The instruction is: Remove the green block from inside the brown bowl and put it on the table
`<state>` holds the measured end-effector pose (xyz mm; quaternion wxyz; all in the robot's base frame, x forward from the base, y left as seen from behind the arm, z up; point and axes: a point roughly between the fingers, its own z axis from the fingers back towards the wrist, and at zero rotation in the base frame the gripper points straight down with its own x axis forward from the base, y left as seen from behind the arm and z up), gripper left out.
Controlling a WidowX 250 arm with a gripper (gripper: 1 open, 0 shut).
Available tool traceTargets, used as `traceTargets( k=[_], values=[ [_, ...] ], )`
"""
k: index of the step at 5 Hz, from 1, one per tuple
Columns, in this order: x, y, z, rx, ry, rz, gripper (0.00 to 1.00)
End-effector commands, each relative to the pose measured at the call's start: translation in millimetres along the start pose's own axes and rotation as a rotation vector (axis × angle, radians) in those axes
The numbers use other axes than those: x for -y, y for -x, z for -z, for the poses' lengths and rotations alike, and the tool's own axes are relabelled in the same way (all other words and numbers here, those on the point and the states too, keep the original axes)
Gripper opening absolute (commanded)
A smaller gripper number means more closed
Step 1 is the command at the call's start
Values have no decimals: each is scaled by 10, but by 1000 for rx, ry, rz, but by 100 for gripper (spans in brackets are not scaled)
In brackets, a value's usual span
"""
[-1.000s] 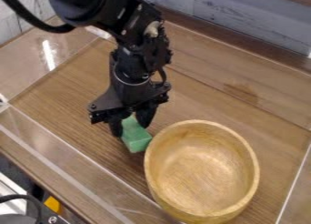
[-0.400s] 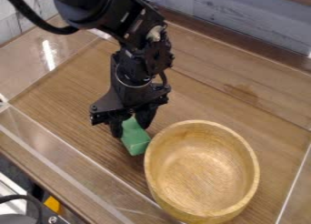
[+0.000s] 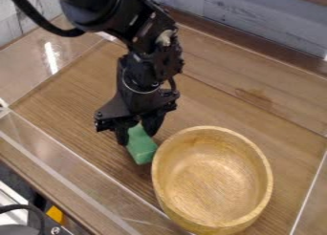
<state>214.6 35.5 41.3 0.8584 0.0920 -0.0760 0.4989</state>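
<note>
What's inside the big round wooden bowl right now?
Nothing visible: the light tan wooden bowl shows only bare grain. The green rectangular block is outside, left of its rim, in the black claw.

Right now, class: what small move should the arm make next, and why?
Probably open the gripper. It is shut on the green block, which is already outside the brown bowl and seems to rest on the table, so releasing would finish the placement.

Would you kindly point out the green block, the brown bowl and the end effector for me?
green block (image 3: 141, 146), camera view, on its visible lower face below the fingers.
brown bowl (image 3: 175, 202), camera view, on its left outer wall.
end effector (image 3: 136, 126), camera view, midway between the fingertips at the block's top.
</note>
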Motion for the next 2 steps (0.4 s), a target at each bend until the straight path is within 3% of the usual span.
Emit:
traceTargets(
  k=[1,2],
  values=[
    [68,-46,-63,24,17,7,0],
    [72,-51,-67,30,12,8,0]
  ],
)
